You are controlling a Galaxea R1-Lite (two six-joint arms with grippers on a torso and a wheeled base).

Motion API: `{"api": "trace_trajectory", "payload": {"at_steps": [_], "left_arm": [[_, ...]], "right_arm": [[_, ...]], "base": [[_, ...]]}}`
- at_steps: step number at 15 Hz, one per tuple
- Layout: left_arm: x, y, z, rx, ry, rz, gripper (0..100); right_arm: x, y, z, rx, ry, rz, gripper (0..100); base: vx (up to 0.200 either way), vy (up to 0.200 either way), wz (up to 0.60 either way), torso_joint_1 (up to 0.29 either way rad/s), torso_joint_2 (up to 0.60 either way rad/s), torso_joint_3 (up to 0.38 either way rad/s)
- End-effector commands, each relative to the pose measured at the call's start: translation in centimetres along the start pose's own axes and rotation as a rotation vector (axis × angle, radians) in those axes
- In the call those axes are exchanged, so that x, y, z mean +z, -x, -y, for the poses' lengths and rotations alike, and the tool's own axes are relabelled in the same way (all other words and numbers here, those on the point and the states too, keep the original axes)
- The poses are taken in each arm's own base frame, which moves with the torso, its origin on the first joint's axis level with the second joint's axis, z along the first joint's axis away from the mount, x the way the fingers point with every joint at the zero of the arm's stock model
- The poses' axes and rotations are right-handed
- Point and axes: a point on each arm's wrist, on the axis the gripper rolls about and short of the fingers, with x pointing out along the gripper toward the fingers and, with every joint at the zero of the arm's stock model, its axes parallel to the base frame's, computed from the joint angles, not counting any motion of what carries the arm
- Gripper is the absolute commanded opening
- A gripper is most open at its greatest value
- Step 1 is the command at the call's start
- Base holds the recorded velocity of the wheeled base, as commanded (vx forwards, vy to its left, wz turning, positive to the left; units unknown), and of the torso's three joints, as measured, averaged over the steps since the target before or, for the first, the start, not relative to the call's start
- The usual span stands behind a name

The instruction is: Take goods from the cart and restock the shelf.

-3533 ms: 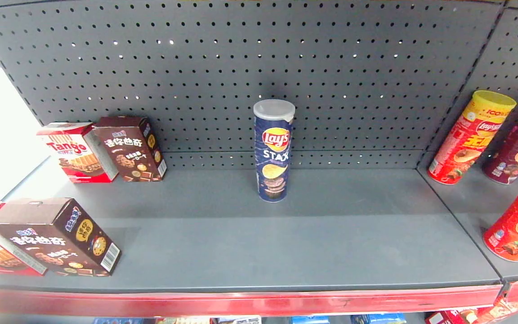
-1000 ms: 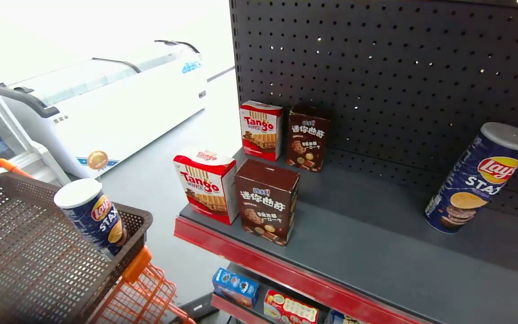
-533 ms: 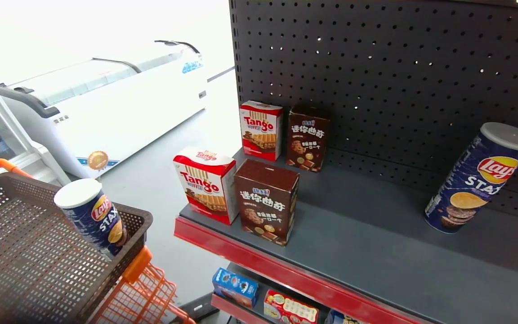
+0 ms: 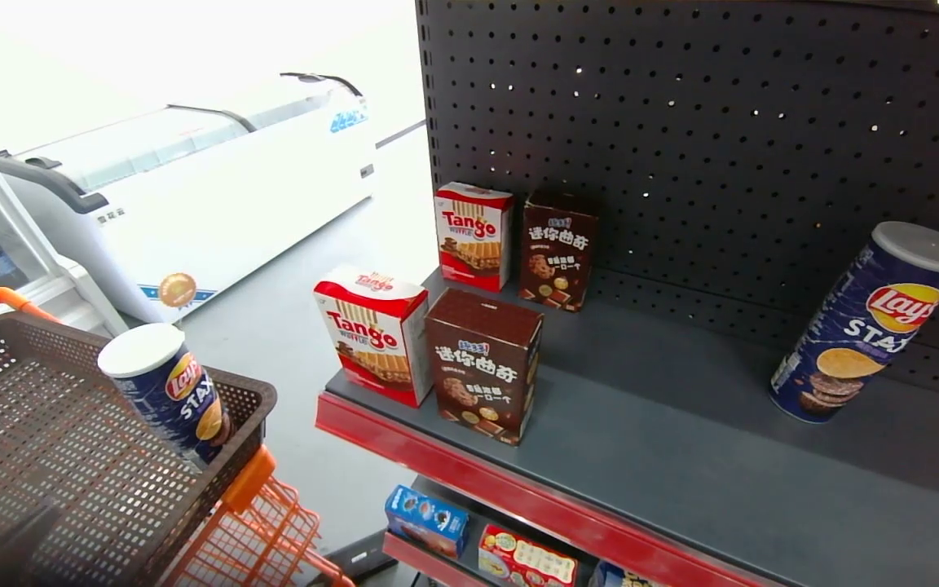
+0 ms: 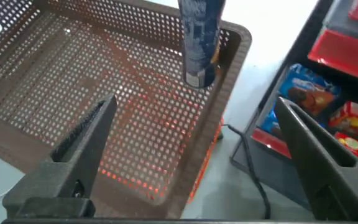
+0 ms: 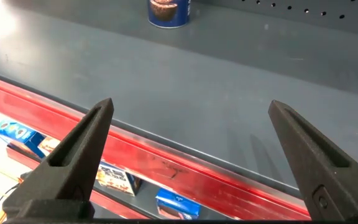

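Chip can [image 4: 168, 395] stands in cart basket [image 4: 46, 432]; left jaws, right jaws both wide.

the shelf [image 4: 681, 444] lies open between the boxes [image 4: 483, 367] and the chip can [image 4: 869, 326]. a second can [image 4: 166, 395] stands by the cart basket [image 4: 46, 456] wall.

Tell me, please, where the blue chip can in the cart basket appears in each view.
Head view: blue chip can at lower left, in the basket's corner nearest the shelf.
Left wrist view: same can, in that basket corner.
Right wrist view: the shelf can, a different one.
Shared landmark: blue biscuit pack under the shelf.
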Motion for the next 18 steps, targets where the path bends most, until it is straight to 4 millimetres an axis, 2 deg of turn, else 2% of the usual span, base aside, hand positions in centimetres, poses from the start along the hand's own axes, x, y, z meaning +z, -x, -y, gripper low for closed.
{"api": "trace_trajectory", "payload": {"at_steps": [1,5,8,10,15,18], "left_arm": [[0.9,-6.7,-0.4,0.027,0.004,-0.118,100],[0.1,-10.2,0.2,0.002,-0.004,-0.060,100],[-2.2,-13.8,0.9,-0.017,-0.006,0.050,100],[-3.0,-14.7,1.2,-0.026,-0.016,0.095,100],[-3.9,-17.9,1.2,-0.016,0.006,0.074,100],[-3.7,-19.7,1.3,-0.018,0.042,0.094,100]], "right_arm": [[0.0,0.0,0.0,0.000,0.000,0.001,100],[0.0,0.0,0.0,0.000,0.000,0.001,100],[0.0,0.0,0.0,0.000,0.000,0.001,100],[0.0,0.0,0.0,0.000,0.000,0.001,100],[0.0,0.0,0.0,0.000,0.000,0.001,100],[0.0,0.0,0.0,0.000,0.000,0.001,100]], "base": [[0.000,0.000,0.00,0.000,0.00,0.000],[0.000,0.000,0.00,0.000,0.00,0.000],[0.000,0.000,0.00,0.000,0.00,0.000],[0.000,0.000,0.00,0.000,0.00,0.000],[0.000,0.000,0.00,0.000,0.00,0.000],[0.000,0.000,0.00,0.000,0.00,0.000]]}}
